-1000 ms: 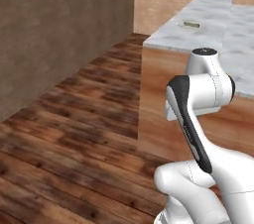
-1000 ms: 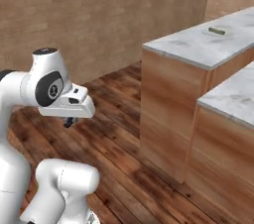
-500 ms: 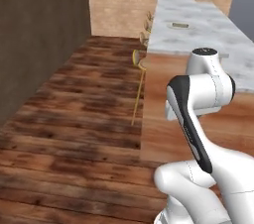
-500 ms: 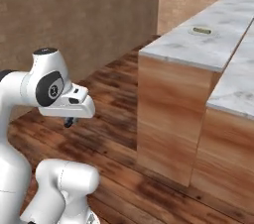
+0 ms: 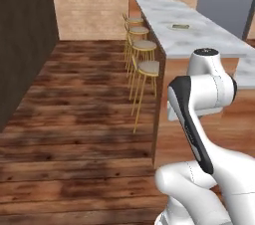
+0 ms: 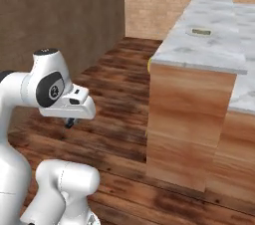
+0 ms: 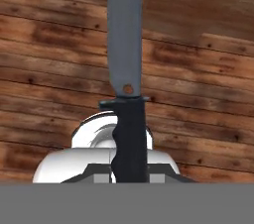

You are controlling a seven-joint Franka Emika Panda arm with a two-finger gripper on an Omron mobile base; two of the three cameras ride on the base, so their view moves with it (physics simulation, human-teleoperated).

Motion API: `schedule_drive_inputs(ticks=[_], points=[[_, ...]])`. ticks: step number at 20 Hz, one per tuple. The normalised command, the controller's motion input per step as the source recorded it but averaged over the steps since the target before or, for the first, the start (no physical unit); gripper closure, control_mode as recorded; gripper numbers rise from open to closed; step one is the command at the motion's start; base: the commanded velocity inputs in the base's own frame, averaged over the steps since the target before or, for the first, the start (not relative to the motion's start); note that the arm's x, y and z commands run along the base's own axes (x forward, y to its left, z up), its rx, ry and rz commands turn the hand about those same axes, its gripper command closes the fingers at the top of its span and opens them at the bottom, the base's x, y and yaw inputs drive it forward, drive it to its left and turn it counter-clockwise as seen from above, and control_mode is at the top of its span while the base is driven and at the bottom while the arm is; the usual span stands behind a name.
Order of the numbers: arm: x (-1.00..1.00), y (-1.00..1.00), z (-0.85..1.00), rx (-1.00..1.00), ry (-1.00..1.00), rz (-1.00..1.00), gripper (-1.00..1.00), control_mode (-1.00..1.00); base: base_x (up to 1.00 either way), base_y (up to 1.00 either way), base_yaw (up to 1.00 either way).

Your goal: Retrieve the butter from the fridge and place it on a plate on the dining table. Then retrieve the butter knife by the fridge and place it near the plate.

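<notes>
Since a second ago your base cameras have swung, so you are now looking along the long dining table with its white-grey veined marble top and orange-brown wood sides [image 5: 199,35], gold-legged round stools [image 5: 146,67] lining its left side. You are seeing the round off-white plate [image 6: 201,32] lying toward the near end of that top. Your two-finger gripper [image 7: 130,176] is pinching the dark handle of the slender grey-bladed butter knife [image 7: 125,59] over the wooden floor [image 5: 74,119].
</notes>
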Motion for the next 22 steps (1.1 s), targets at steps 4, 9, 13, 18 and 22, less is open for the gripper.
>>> schedule_drive_inputs(ticks=[4, 9, 13, 18, 22], points=[[0.00, 0.00, 0.00, 0.00, 0.00, 0.00, 1.00, 1.00, 0.29, 1.00, -0.39], [0.00, 0.00, 0.00, 0.00, 0.00, 0.00, 1.00, 1.00, 0.03, 1.00, -0.49], [0.00, 0.00, 0.00, 0.00, 0.00, 0.00, 1.00, 1.00, 0.16, 1.00, -0.57], [0.00, 0.00, 0.00, 0.00, 0.00, 0.00, 1.00, 1.00, 0.17, 0.98, -0.64], [0.00, 0.00, 0.00, 0.00, 0.00, 0.00, 1.00, 1.00, 0.32, 0.82, -0.74]])
